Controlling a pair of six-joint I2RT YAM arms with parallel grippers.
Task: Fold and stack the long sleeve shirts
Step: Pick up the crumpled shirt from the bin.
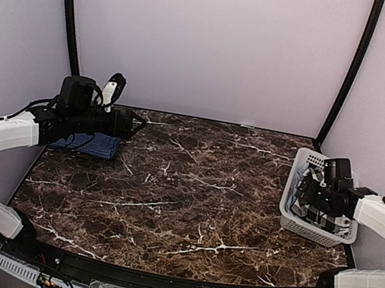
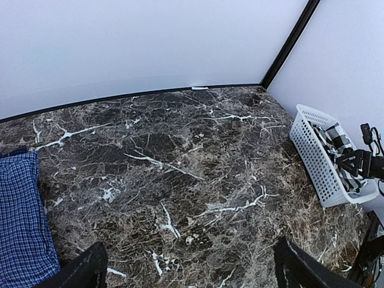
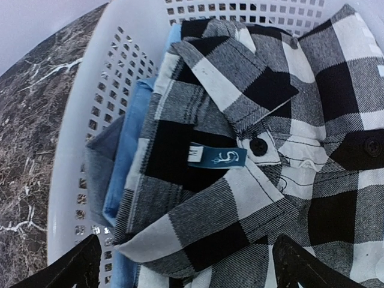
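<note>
Marble-patterned dark brown table [image 1: 188, 210] with white veins carries both of the task's shirts, well apart from each other. In the top view the dark blue, fine-checked cloth shirt [image 1: 95, 145] lies folded flat at about ten o'clock, near the left edge of the table. The left gripper [image 1: 134, 125] hangs just past this shirt's inner edge, pointing towards three o'clock. The left wrist view shows its two black fingers [image 2: 81, 271] standing wide apart over bare marble with nothing between them; the blue shirt [image 2: 21, 222] lies at nine o'clock in that view, just beside the left finger.

At about three o'clock on the table, by the right edge, sits the white slotted plastic basket [image 1: 292, 206]. The collared shirt with large black-and-white checks [image 1: 338, 228] lies crumpled inside it. The right gripper [image 1: 308, 194] is lowered over the basket. In the right wrist view its fingers [image 3: 69, 269] are spread wide at either side of the checked shirt [image 3: 240, 150] and not clamped on it; whether they touch the cloth cannot be told. A teal neck label [image 3: 217, 158] and a black button [image 3: 258, 146] show at the collar. A light blue cloth [image 3: 129, 144] lies between that shirt and the basket wall [image 3: 102, 78], at nine o'clock.
</note>
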